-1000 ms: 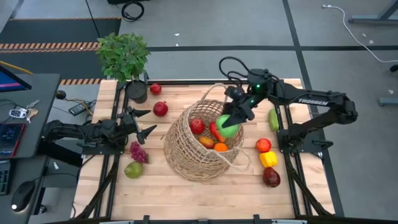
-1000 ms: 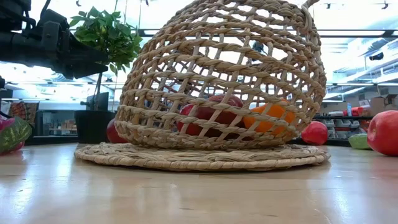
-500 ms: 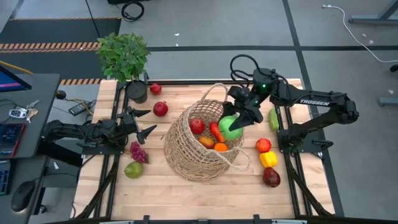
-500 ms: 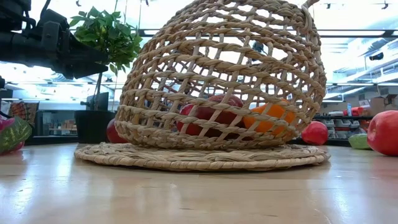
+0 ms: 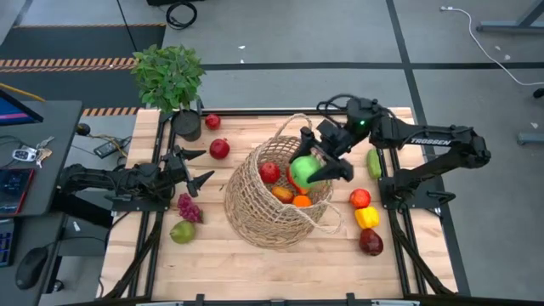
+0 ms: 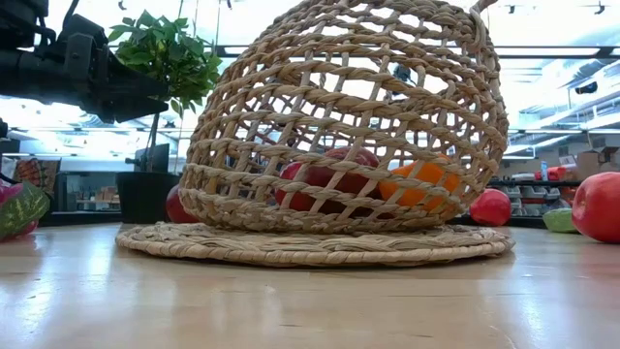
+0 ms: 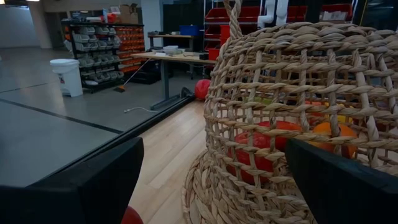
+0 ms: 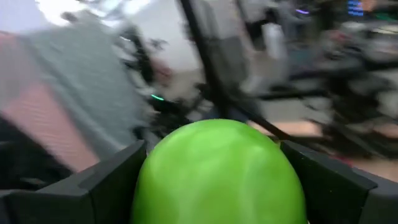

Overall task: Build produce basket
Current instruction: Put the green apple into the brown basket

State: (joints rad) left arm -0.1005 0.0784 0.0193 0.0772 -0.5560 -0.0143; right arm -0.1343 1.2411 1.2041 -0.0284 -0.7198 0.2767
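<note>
Green apple [image 5: 304, 170] clamped between right gripper [image 5: 318, 163] fingers, over basket [image 5: 255, 208] opening, left gripper [image 5: 194, 167] spread wide

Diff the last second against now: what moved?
The right pincer, shut on the green apple, swung back and ended slightly higher and leftward over the basket. Nothing was released. The left pincer stayed open beside the basket; the loose produce did not shift.

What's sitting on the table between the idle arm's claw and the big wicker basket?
A red pomegranate. In the high view, it lies between the open left gripper and the basket.
</note>
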